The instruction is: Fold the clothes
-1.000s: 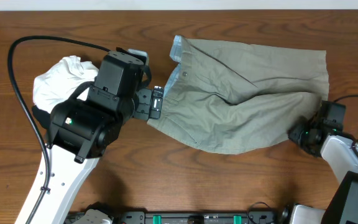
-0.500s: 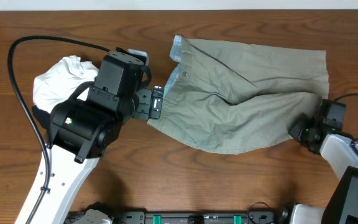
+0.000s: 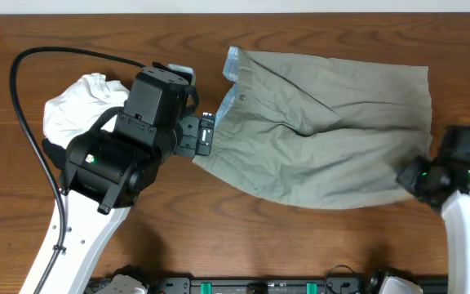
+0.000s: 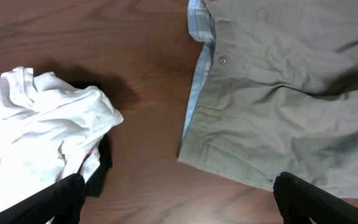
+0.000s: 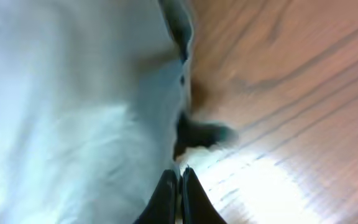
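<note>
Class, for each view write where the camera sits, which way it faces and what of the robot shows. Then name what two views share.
Overhead: above the table, facing straight down on trousers and white garment; both arms show.
Left wrist: on the left arm, facing down; fingertips of the open left gripper in the bottom corners.
Right wrist: low at the trousers' edge, blurred; shut fingers of the right gripper show.
Shared: overhead and left wrist both show trousers and white garment.

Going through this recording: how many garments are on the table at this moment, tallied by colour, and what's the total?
Khaki cotton trousers: 1
White crumpled garment: 1
Total: 2
</note>
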Robot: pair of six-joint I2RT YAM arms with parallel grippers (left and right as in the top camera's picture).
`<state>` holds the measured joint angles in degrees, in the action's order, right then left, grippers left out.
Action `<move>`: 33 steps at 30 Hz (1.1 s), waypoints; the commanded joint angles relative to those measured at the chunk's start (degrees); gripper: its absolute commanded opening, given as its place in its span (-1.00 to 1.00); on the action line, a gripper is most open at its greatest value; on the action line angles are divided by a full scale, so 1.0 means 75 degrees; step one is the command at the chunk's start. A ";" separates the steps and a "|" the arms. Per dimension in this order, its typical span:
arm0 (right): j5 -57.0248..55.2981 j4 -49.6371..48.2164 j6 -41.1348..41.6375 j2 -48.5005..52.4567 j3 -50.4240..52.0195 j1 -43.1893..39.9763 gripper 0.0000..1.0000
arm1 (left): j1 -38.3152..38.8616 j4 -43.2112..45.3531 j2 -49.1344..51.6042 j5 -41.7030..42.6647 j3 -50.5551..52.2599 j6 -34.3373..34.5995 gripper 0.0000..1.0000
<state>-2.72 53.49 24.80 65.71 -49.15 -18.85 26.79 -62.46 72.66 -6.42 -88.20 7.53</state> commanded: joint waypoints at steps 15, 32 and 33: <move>-0.0804 0.1215 0.0067 -0.0562 -0.0204 -0.0050 0.28 | -0.0006 0.0026 0.0044 -0.0012 -0.0070 0.0061 0.96; -0.0058 0.0347 0.0230 0.0842 0.0221 -0.0050 -0.05 | -0.0006 -0.0117 0.0417 0.0020 0.0291 0.0070 0.96; -0.0058 0.0356 0.0230 0.1003 0.0251 -0.0050 -0.04 | -0.0006 -0.0149 0.0530 0.0099 0.0370 0.0067 0.96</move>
<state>-4.45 56.16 26.13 70.43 -48.73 -18.90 26.79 -62.92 73.97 -6.39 -87.48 7.55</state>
